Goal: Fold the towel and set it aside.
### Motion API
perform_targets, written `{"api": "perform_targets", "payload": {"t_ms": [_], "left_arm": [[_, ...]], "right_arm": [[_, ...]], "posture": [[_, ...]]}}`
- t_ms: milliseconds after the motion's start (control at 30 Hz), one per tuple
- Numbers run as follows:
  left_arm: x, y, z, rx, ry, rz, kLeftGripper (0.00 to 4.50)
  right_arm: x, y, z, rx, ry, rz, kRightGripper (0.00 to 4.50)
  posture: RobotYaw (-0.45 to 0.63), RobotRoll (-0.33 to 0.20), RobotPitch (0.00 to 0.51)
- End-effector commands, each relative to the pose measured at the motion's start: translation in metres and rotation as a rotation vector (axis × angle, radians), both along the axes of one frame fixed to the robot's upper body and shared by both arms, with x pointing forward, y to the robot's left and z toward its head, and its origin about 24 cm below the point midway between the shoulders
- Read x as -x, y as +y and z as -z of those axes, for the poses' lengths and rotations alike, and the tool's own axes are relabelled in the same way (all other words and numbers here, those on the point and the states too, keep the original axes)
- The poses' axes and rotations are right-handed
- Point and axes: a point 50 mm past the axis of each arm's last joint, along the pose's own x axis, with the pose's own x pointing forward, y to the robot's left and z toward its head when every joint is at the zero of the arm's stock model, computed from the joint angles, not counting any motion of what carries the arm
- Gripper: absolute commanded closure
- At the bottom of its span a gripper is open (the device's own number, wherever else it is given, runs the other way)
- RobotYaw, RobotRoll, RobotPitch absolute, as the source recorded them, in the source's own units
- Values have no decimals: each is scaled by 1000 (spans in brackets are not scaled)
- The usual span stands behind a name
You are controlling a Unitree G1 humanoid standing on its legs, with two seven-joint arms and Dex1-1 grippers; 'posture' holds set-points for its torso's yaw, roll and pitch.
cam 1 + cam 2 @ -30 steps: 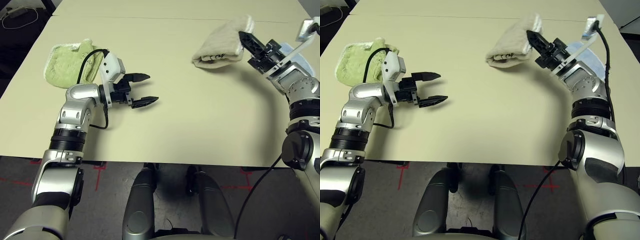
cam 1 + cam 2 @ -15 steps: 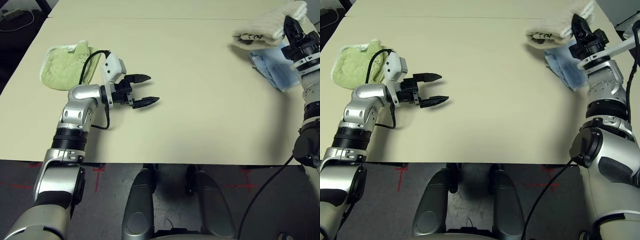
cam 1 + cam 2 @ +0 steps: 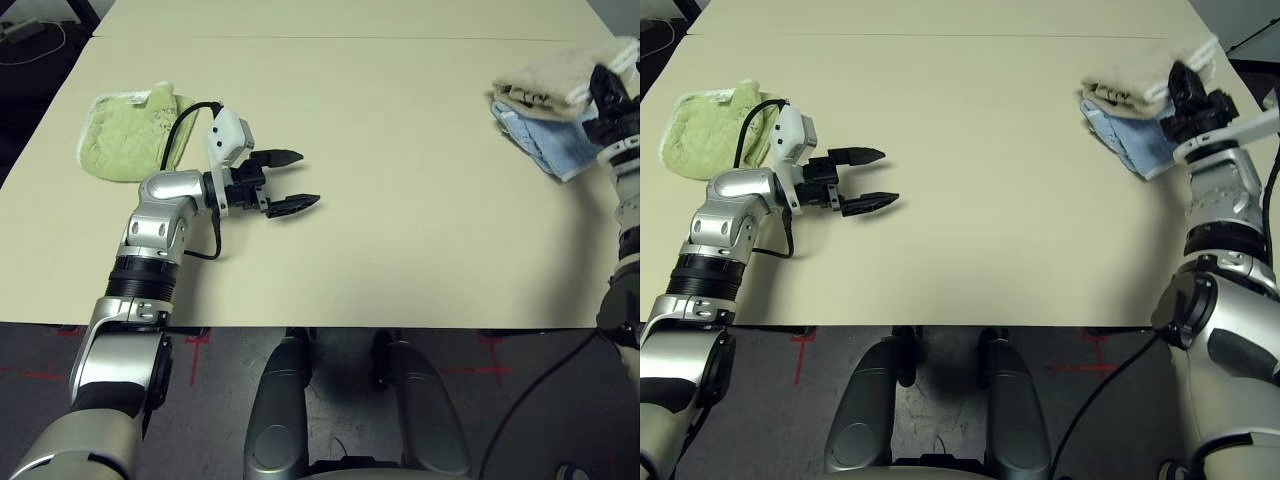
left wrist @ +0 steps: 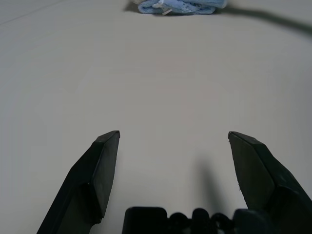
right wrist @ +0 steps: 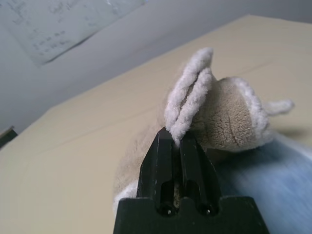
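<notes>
The folded beige towel [image 3: 548, 76] rests at the table's far right, on top of a light blue towel [image 3: 548, 142]. My right gripper [image 3: 1185, 80] is shut on the beige towel's white edging [image 5: 187, 105], pinching it at its right end. My left gripper [image 3: 292, 180] hovers open over bare tabletop at the left-centre, far from the towel, with nothing between its fingers [image 4: 102, 165].
A light green towel [image 3: 122, 134] lies crumpled at the far left of the cream table [image 3: 400, 220], behind my left arm. A black cable loops from the left wrist. The table's right edge runs just past the stacked towels.
My right gripper has carried the beige towel from the table's middle-right to the far right and lowered it onto the light blue towel. The left arm has stayed put.
</notes>
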Motion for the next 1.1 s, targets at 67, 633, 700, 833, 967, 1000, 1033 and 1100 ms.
{"api": "perform_targets", "payload": {"t_ms": [67,633,700,833,967,1000,1033,1100], "left_arm": [[2,-5,1,-5,10,24,0],[1,-10,1,17,18,24,0],[1,-10,1,18,18,22,0],[2,-8,1,20,18,16,0],[1,-6,0,20,17,8,0],[1,-6,0,20,17,7,0],[1,-6,0,21,17,6,0],[1,-6,0,22,17,4,0]], "right_arm": [[11,-11,11,-9,31,45,4467],[21,-19,-2,44,46,76,1741],[24,-22,-9,57,16,79,1000],[35,-33,-20,94,-1,68,36],[54,-47,-34,169,32,-18,36],[58,-50,-36,190,34,-16,36],[60,-52,-39,214,35,-10,36],[62,-52,-46,279,20,-11,36]], "posture": [[3,0,255],[-1,0,256],[0,0,255],[1,0,255],[-1,0,255],[-1,0,255],[-2,0,255],[-8,0,255]]}}
